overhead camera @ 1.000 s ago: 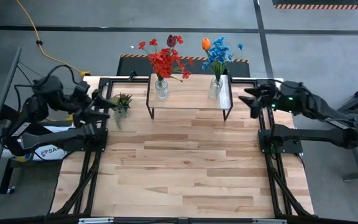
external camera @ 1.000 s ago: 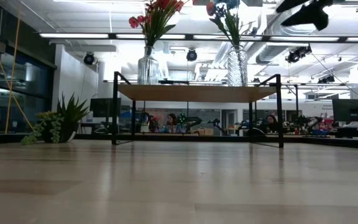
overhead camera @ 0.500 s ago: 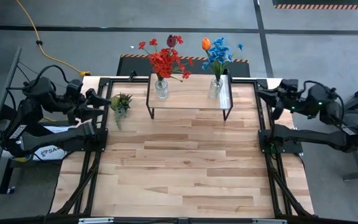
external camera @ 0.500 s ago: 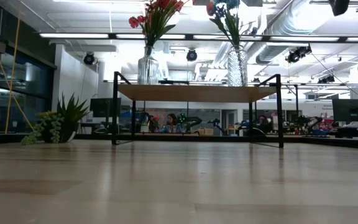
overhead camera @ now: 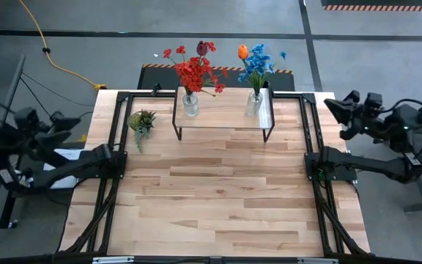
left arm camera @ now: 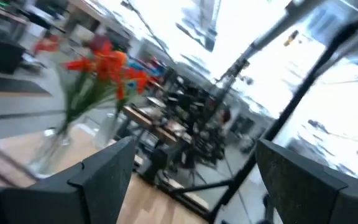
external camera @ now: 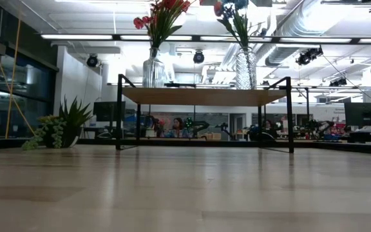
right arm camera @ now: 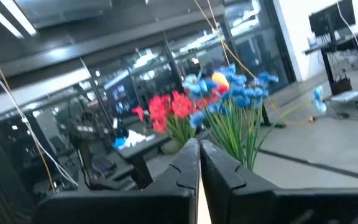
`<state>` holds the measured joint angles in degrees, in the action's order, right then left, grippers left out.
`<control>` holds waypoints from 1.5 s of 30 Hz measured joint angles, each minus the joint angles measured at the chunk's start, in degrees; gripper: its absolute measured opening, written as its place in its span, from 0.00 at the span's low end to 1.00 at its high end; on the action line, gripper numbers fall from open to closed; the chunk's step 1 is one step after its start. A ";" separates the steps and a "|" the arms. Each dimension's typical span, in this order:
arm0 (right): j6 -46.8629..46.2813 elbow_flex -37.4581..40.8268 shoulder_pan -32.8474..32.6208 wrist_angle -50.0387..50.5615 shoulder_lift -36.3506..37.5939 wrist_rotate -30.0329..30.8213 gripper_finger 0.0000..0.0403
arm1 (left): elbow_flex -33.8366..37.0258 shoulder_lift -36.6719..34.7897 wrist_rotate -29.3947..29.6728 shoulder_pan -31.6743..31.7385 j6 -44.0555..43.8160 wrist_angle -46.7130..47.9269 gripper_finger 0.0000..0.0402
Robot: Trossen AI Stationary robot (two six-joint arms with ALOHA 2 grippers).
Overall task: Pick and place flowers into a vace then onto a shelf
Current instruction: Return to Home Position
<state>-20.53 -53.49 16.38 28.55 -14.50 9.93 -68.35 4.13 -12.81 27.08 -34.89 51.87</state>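
Note:
The shelf (overhead camera: 224, 117) stands at the table's far middle and bears two glass vases. The left vase (overhead camera: 190, 103) holds the red flowers (overhead camera: 193, 72) and a dark maroon tulip (overhead camera: 204, 48) by their stems. The right vase (overhead camera: 253, 103) holds the blue flowers (overhead camera: 258, 63) and an orange tulip (overhead camera: 243, 51). The low view shows both vases (external camera: 153, 68) (external camera: 245, 68) upright on the shelf top (external camera: 201, 96). My left gripper (overhead camera: 58, 122) (left arm camera: 194, 152) is open, off the table's left edge. My right gripper (overhead camera: 332, 105) (right arm camera: 199, 147) is shut and empty, over the table's far right corner.
A small green leafy plant (overhead camera: 142, 121) (external camera: 60, 125) stands on the table left of the shelf. Black frame rails (overhead camera: 310, 139) run along both table sides. The wooden tabletop (overhead camera: 211, 191) stretches in front of the shelf. People sit in the room behind.
Both arms have drawn back from the shelf. My left gripper has gone out past the table's left edge, staying open. My right gripper has moved right to the table's right edge and has shut on nothing. It has left the low view. Vases and flowers have kept still.

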 joint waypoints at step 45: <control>2.93 -0.02 0.08 0.74 1.90 0.90 0.00 | 1.10 -3.64 31.40 -5.73 16.28 2.60 0.91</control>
<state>-17.60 -53.52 16.46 29.29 -12.60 10.83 -67.25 0.49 18.59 21.35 -18.61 54.47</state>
